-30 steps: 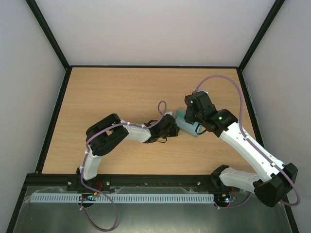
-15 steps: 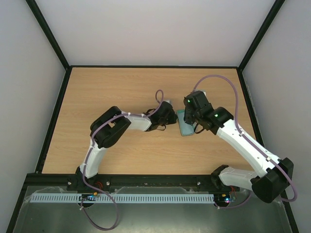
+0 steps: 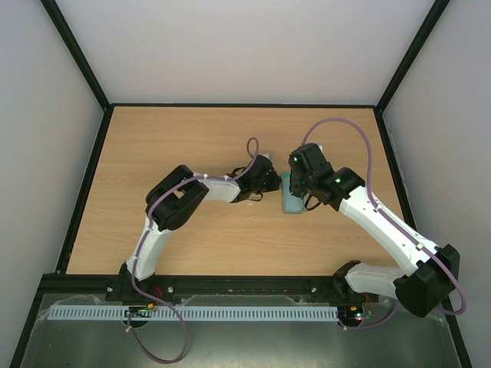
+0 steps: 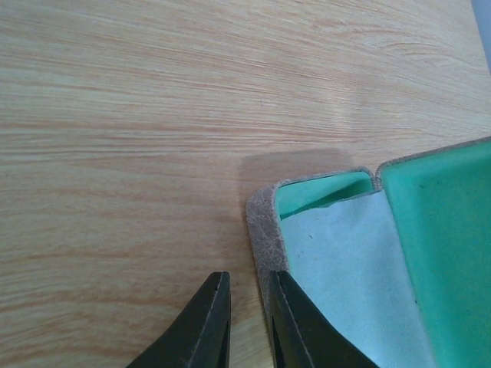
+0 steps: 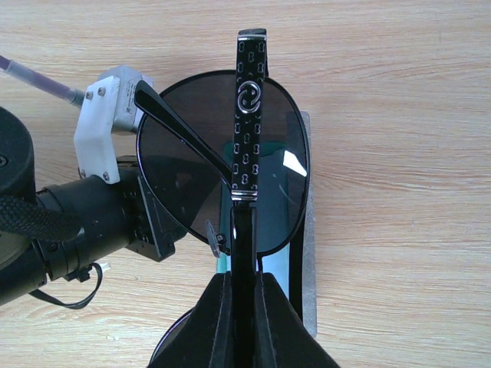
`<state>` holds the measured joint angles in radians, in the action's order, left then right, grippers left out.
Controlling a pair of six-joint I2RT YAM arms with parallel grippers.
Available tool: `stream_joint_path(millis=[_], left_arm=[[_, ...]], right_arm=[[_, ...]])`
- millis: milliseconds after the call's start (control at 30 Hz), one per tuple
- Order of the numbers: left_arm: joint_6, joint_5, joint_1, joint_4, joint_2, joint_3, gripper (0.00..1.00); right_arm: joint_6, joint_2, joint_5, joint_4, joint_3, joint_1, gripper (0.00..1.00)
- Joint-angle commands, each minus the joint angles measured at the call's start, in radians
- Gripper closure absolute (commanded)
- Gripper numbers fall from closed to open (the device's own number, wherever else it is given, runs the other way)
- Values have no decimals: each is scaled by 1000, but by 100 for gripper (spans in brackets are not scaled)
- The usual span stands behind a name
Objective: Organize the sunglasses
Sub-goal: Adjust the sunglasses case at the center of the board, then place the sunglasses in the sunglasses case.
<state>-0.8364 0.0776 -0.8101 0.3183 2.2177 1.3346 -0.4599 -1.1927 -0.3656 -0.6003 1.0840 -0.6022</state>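
My right gripper is shut on a temple arm of the sunglasses. It holds them, dark round lens and patterned temple, just above the open grey case. From the top, the case lies at mid-table under the right gripper, and the sunglasses are hidden there. My left gripper stands at the case's left rim, one finger outside on the wood and one inside over the light blue cloth, nipping the wall. The left gripper also shows from the top.
The case's green-lined lid lies open to the right. The wooden table is framed by black rails and white walls. The left arm's wrist lies close beside the sunglasses, and purple cables loop above both wrists.
The left gripper has moved up the table and the case has turned from tilted to nearly straight. The right gripper has followed it, staying over the case with the sunglasses.
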Motion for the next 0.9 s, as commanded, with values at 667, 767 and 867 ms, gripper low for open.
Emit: stream_joint_path(millis=[667, 767, 867], left_arm=[[4, 11, 79, 71, -305, -386, 79], [-2, 24, 87, 101, -339, -450, 78], [-3, 38, 91, 116, -363, -492, 78]], right_arm=[[15, -151, 98, -4, 59, 7, 98], [9, -208, 97, 12, 65, 7, 99], [6, -260, 73, 31, 71, 8, 99]])
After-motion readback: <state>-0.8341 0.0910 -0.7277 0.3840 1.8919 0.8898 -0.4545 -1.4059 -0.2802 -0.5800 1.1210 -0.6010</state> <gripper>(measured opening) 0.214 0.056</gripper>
